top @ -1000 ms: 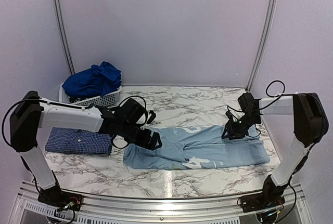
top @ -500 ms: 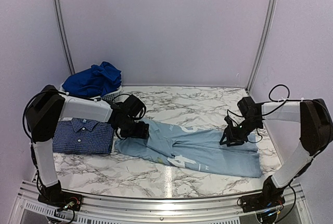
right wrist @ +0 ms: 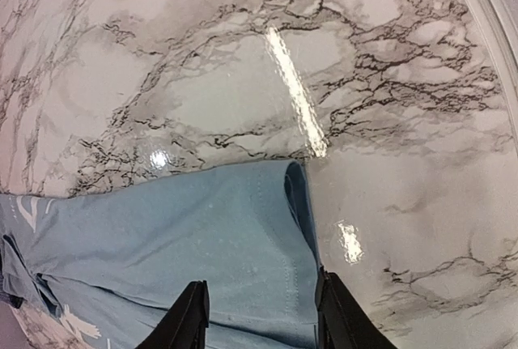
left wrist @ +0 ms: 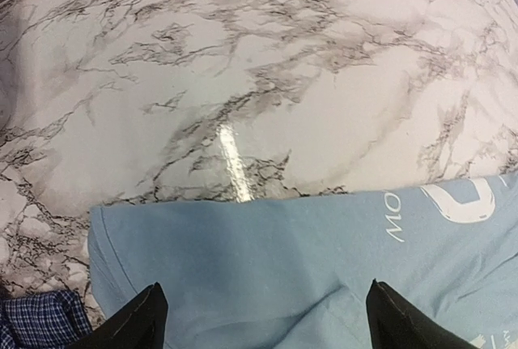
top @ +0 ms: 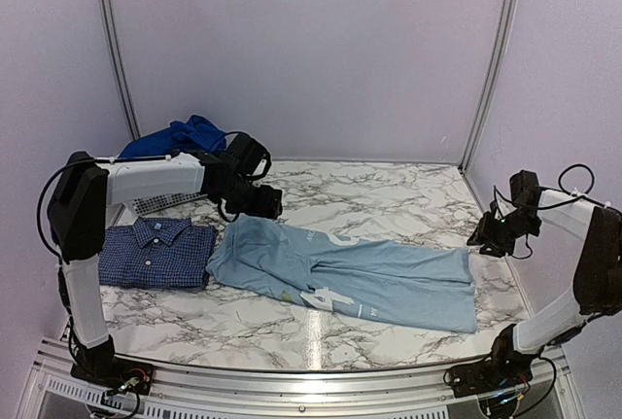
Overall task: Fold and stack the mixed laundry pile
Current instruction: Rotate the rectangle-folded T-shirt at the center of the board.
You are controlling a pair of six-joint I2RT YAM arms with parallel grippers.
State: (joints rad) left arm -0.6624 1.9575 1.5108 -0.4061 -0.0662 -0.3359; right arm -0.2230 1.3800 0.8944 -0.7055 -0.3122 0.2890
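The pale blue T-shirt [top: 350, 278] with white print lies creased along the marble table, folded lengthwise. My left gripper [top: 264, 207] hovers just behind its left end, fingers wide open over the cloth [left wrist: 283, 252] and holding nothing. My right gripper [top: 483, 236] hangs beyond the shirt's right end, its fingers apart above the hem [right wrist: 186, 244], with nothing between them. The navy check shirt [top: 155, 254] lies folded at the left, its corner [left wrist: 32, 321] also showing in the left wrist view. Royal blue clothes [top: 185, 135] sit heaped at the back left.
A white slatted basket [top: 160, 199] holds the royal blue clothes behind my left arm. Bare marble table [top: 379, 195] stretches behind the T-shirt. A metal rail [top: 311, 380] runs along the near edge, and walls close in both sides.
Both grippers lifted away from the T-shirt, the left back toward the basket, the right out to the right. The T-shirt still lies creased.
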